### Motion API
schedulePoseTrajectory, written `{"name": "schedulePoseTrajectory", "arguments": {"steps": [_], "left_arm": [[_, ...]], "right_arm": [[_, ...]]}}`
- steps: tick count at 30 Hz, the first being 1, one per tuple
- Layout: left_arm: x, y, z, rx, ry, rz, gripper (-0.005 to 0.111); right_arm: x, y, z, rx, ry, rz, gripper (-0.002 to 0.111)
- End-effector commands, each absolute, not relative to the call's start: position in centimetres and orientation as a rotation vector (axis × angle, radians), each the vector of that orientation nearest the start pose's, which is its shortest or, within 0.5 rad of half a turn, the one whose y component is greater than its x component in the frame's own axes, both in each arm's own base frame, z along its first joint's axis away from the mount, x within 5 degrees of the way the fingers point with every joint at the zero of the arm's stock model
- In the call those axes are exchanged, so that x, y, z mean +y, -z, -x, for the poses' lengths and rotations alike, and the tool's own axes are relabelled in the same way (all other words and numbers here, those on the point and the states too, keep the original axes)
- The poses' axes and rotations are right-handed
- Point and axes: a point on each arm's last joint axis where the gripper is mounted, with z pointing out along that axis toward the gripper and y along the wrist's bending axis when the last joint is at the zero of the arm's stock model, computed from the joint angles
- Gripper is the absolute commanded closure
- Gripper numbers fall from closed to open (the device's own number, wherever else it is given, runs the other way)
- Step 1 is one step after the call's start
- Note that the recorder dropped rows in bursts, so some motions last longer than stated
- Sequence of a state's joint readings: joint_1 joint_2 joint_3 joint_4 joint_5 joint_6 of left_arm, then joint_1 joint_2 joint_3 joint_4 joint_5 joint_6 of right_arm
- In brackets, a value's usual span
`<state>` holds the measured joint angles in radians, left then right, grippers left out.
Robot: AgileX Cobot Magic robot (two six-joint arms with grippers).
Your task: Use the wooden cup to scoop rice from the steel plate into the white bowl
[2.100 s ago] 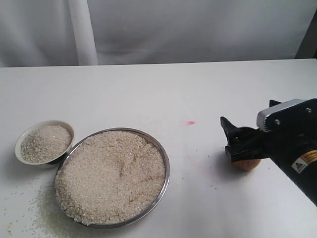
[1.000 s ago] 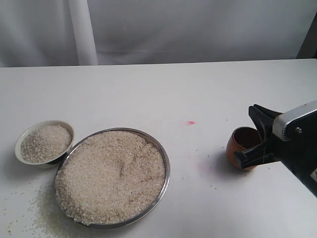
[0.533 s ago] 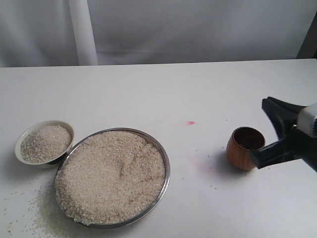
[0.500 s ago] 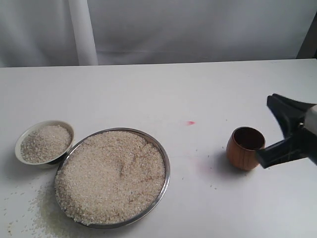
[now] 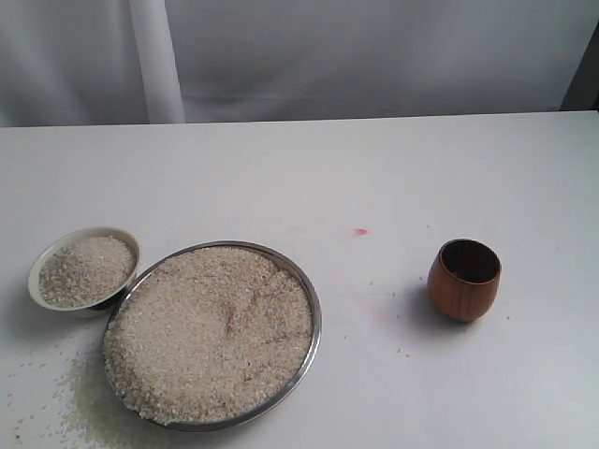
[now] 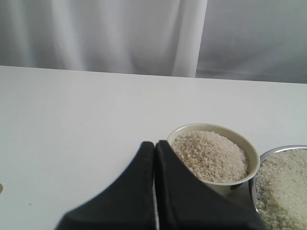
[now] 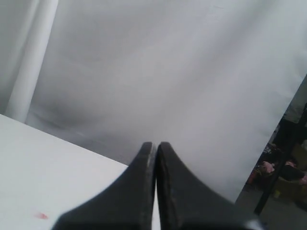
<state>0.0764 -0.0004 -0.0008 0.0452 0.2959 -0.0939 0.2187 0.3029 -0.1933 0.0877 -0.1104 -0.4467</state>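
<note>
The wooden cup stands upright and alone on the table at the right, its dark inside showing no rice. The steel plate at lower left holds a wide heap of rice. Left of the plate, the white bowl is heaped with rice. No gripper shows in the exterior view. In the left wrist view my left gripper is shut on nothing, beside the white bowl and the plate's rim. My right gripper is shut and empty, pointing at the backdrop past the table edge.
Loose grains lie scattered on the white table at the lower left. A small red mark sits between plate and cup. A white curtain hangs behind the table, with dark clutter beyond its right end.
My right gripper let go of the wooden cup, pulled away to the right and left the exterior view. The cup stays upright on the table. Plate and bowl are unchanged.
</note>
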Motion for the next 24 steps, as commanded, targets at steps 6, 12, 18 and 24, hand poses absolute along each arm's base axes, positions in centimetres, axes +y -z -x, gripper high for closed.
{"name": "schedulePoseTrajectory", "arguments": {"steps": [6,12,18,24], "left_arm": [[0.5,-18.7,-5.4,1.764,-0.023,0.118,0.107],[0.5,-18.7,-5.4,1.764,-0.023,0.118,0.107],[0.5,-18.7,-5.4,1.764,-0.023,0.118,0.107],[0.5,-18.7,-5.4,1.764,-0.023,0.118,0.107]], "right_arm": [[1.6,-26.0,-7.6,1.461,0.124,0.427,0.108],[1.5,-22.7,-7.4,1.532,0.083,0.405,0.108],[1.3,-21.7,-6.3,1.422,0.091,0.375,0.108],[1.1,-22.0,-5.6,1.375,0.091,0.363,0.108]]}}
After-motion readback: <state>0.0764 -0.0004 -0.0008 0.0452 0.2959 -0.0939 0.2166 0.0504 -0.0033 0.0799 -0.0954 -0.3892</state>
